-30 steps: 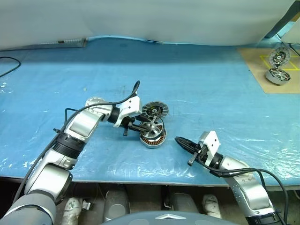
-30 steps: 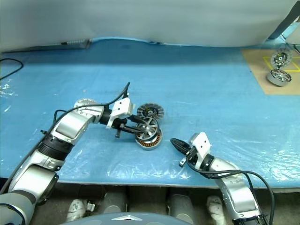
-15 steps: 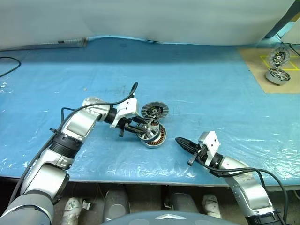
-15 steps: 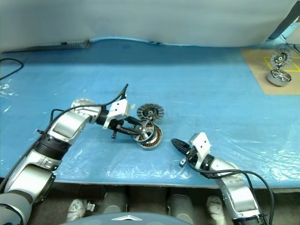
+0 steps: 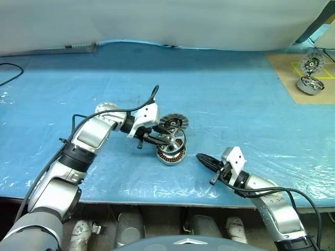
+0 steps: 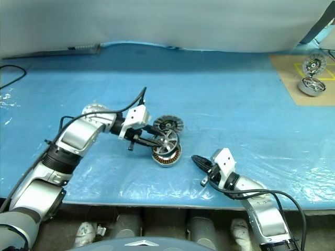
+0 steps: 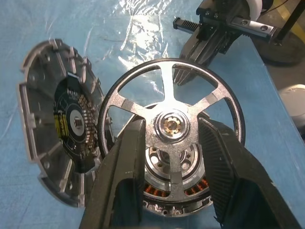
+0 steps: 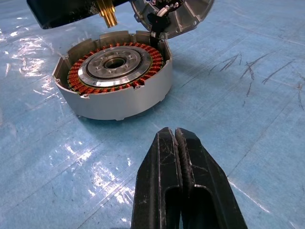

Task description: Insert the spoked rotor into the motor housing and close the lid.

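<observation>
Hovering just above the motor housing point(image 5: 171, 153), the spoked rotor point(image 7: 171, 125) is pinched at its hub by the left gripper point(image 7: 172, 143), not yet seated; the lid point(image 5: 173, 123) stands open behind the housing, the right gripper point(image 8: 177, 143) fingers pressed together nearby.

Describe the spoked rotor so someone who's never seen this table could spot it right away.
On the blue plastic-covered table, look near the front middle, where the squat round silver housing with copper windings sits. The small silver six-spoked wheel with a dark rim hangs just above it, gripped at its hub by the left gripper. Unlike the finned open lid beside it, you can see through it.
</observation>
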`<action>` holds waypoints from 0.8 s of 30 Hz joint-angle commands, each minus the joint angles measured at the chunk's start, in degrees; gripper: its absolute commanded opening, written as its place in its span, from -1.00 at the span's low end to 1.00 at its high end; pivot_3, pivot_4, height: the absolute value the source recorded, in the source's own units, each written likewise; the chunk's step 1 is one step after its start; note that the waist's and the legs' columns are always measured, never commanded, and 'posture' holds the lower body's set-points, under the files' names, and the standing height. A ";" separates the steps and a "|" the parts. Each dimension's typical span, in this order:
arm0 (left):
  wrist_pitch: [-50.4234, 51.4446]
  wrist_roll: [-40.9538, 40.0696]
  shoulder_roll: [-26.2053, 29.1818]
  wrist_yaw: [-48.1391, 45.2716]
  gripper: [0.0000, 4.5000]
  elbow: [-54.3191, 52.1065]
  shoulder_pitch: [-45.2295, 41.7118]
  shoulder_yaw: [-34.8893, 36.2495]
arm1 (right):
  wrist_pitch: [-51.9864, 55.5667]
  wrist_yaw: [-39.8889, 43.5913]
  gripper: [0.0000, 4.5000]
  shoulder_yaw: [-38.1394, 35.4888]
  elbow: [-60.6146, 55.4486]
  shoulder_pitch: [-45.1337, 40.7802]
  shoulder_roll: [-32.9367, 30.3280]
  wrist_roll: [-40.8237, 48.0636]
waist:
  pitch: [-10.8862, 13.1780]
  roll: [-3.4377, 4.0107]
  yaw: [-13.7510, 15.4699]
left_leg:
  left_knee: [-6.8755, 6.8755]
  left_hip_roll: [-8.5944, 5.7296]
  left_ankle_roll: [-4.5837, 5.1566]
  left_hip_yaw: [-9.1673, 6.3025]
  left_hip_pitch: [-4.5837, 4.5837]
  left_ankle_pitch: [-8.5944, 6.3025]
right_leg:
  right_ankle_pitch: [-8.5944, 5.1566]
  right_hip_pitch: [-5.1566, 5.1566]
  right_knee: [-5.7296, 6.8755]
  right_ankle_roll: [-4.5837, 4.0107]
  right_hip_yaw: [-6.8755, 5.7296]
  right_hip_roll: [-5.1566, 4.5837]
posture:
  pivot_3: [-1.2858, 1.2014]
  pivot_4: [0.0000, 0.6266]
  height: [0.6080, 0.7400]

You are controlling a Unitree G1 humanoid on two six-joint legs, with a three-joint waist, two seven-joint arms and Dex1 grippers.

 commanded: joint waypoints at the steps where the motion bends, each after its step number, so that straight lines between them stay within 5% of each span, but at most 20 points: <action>1: 0.31 -1.08 0.50 -0.57 -0.41 -2.18 -0.33 0.70 | -0.29 0.21 -1.00 -0.06 -0.44 -0.45 -0.38 0.13 | 0.00 0.00 -0.01 | 0.00 0.00 0.00 0.00 0.00 0.00 | 0.00 0.00 0.00 0.00 0.00 0.00 | 0.03 -0.52 1.00; 24: -4.70 2.49 -1.08 1.83 -0.41 1.93 3.10 -0.90 | -0.43 0.30 -1.00 -0.91 -0.38 -0.88 -1.36 0.31 | 0.00 0.00 0.02 | 0.02 0.00 0.00 0.00 0.00 0.00 | 0.00 0.01 0.00 0.00 0.00 -0.01 | 0.03 -0.52 1.00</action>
